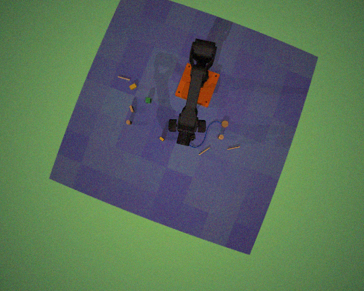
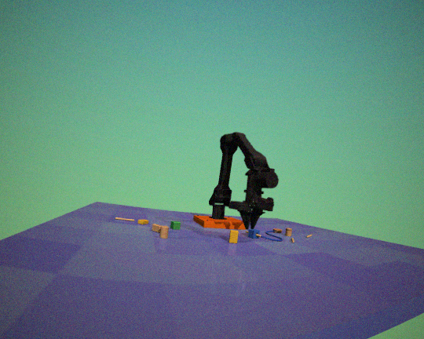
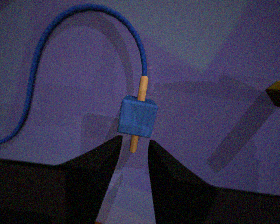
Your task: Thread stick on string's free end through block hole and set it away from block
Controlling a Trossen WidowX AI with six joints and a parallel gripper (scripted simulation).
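Observation:
The blue block [image 2: 254, 234] [image 3: 137, 119] sits on the table. The wooden stick [image 3: 144, 86] [image 2: 258, 235] lies through its hole, showing at both sides. The short free end is at the gripper side; the string end is at the far side. The blue string [image 3: 32, 75] [image 1: 205, 133] [image 2: 278, 239] curves from there to the round wooden button [image 1: 224, 124] [image 2: 277, 231]. My gripper [image 3: 135, 142] [image 2: 250, 227] is partly open and empty. Its fingertips stand above and either side of the stick's free end, close to the block. In the top view the arm hides block and fingertips.
Loose sticks [image 1: 204, 151] [image 1: 233, 147] and a wooden cylinder [image 1: 221, 137] [image 2: 288, 232] lie near the string. A yellow block [image 1: 162, 139] [image 2: 233, 236] stands on the block's other side. A green cube [image 1: 148, 100] [image 2: 175, 225] and several small objects lie farther off. The orange base [image 1: 183, 88] is behind.

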